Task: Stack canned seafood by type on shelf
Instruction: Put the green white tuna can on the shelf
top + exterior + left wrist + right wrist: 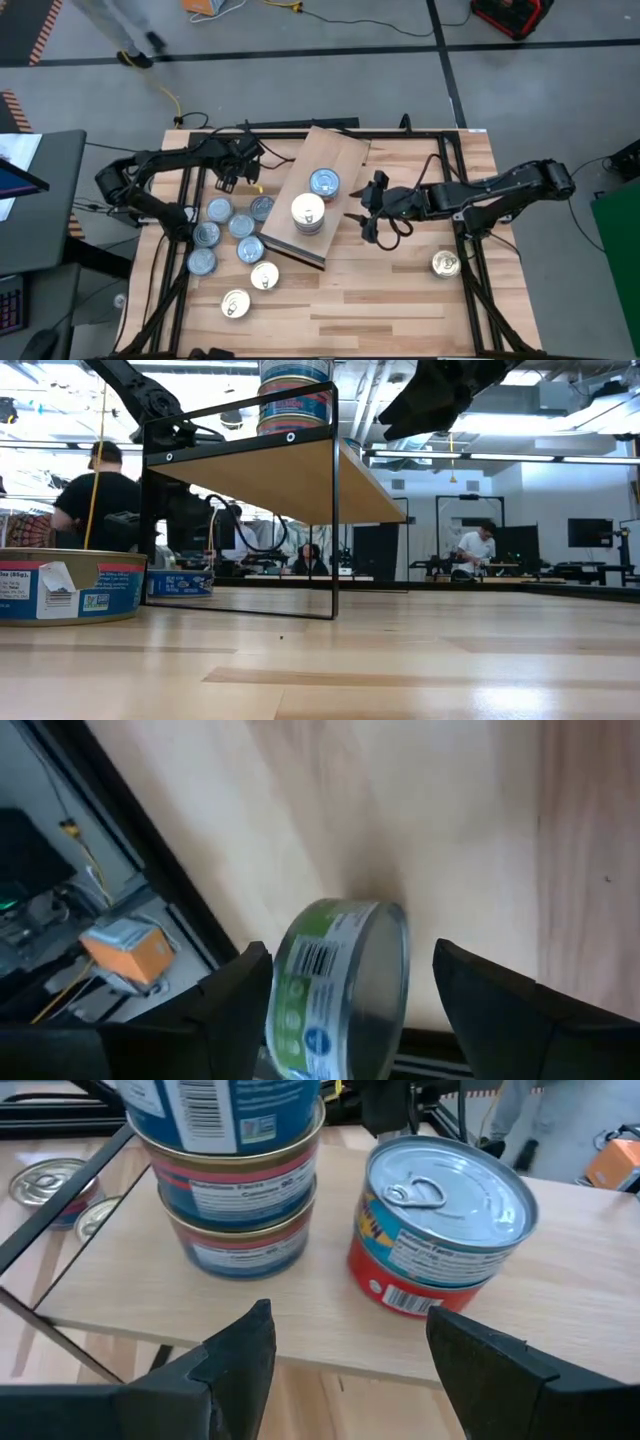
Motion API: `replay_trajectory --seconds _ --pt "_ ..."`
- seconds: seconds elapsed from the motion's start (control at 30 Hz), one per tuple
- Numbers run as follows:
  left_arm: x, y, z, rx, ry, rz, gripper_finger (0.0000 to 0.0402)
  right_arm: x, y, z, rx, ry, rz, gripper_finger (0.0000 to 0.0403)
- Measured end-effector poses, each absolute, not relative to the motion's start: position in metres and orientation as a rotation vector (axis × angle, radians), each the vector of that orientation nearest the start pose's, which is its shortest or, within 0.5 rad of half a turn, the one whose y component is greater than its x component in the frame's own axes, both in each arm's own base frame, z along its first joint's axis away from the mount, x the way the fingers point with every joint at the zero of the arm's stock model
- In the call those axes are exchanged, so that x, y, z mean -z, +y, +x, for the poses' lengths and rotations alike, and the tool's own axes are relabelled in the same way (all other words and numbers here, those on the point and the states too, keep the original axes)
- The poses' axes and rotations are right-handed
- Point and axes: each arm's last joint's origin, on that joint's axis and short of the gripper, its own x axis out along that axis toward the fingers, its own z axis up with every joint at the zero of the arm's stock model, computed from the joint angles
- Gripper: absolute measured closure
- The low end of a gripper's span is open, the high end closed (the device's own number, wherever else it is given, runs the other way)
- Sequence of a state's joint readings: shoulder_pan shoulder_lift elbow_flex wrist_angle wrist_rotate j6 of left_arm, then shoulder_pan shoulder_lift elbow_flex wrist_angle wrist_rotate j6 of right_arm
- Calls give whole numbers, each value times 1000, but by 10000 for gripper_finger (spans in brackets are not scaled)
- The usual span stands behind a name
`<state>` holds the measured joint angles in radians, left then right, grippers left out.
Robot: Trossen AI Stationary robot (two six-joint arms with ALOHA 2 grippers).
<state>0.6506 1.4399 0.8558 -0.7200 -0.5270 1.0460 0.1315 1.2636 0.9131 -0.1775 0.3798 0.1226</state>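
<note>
The shelf (335,150) is a light-wood board carrying a stack of tins (308,212) and a single silver-topped tin (324,183). My right gripper (362,215) hovers open at the board's right side, facing the stack (235,1190) and the red-labelled tin (440,1230), with nothing between its fingers. My left gripper (232,178) is open over the table left of the board. A green-labelled tin (340,990) stands on edge between its fingers (345,955); what the tin rests on is out of the picture. Several more tins (241,225) sit flat on the table at the left. My left gripper has one finger (245,995) right beside the tin's green-labelled wall (300,1005); whether they touch I cannot tell. A clear gap shows between the tin's silver face (385,980) and the other finger (470,990). The fingers slant down from above.
One gold-lidded tin (446,264) sits alone at the table's right. A tin (60,585) stands close in the low view. The shelf's black metal frame (333,510) raises the board above the table. People are at desks in the room behind.
</note>
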Motion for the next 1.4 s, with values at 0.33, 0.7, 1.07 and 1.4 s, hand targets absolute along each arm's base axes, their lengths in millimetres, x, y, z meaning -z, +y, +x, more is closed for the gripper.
replay_trajectory --seconds 0.33,0.7,1.07,1.4 --pt "-215 173 189 -269 1678 541 135 -280 20 272 291 489 -9 117" --pt "-223 203 170 -331 1681 296 135 -280 20 272 290 489 -9 117" --pt "-185 219 175 -286 1861 280 135 -280 21 272 284 490 -11 117" --pt "-171 216 181 -279 2023 369 177 -279 21 272 275 496 -18 117"
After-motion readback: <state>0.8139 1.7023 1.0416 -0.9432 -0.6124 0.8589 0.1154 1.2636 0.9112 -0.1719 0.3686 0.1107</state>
